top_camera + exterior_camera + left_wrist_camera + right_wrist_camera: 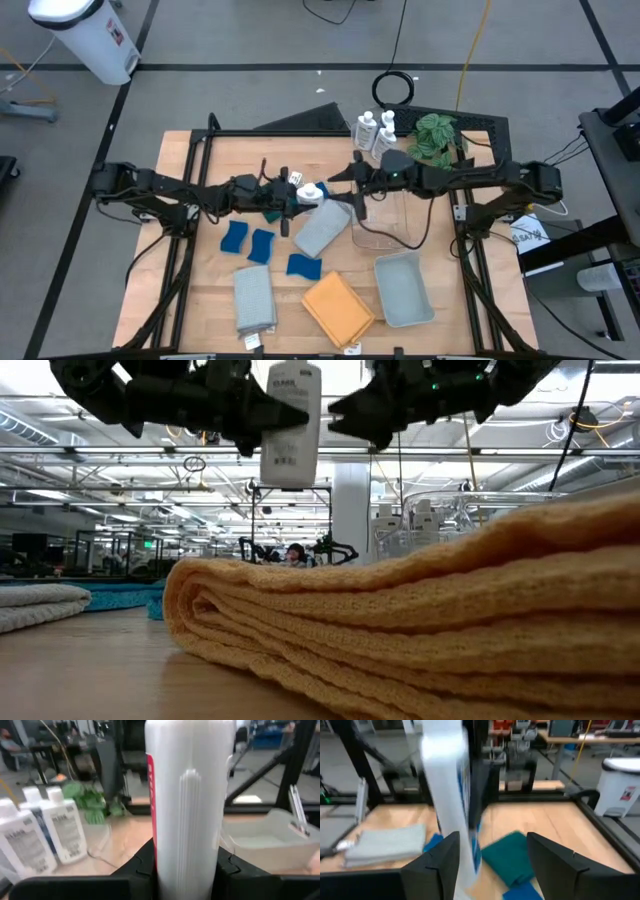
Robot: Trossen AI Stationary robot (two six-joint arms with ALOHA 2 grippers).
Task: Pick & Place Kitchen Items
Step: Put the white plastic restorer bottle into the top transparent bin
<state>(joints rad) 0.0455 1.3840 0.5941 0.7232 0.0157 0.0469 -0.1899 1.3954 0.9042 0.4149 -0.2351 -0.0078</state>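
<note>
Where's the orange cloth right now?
In the high view the folded orange cloth lies at the table's near edge, between the grey cloth on its left and the pale grey-blue tray on its right.

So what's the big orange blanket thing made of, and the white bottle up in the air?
The orange cloth looks like soft knitted or waffle-weave fabric: you can see ribbed stitches and thick folded layers. The white bottle, clamped in the left gripper, looks like smooth, slightly shiny plastic, with moulded ridges down its side. Probably plastic, though looks alone can't prove it.

Left pincer (290, 196) clamped, wrist level; right pincer (345, 188) parted just opposite it
</note>
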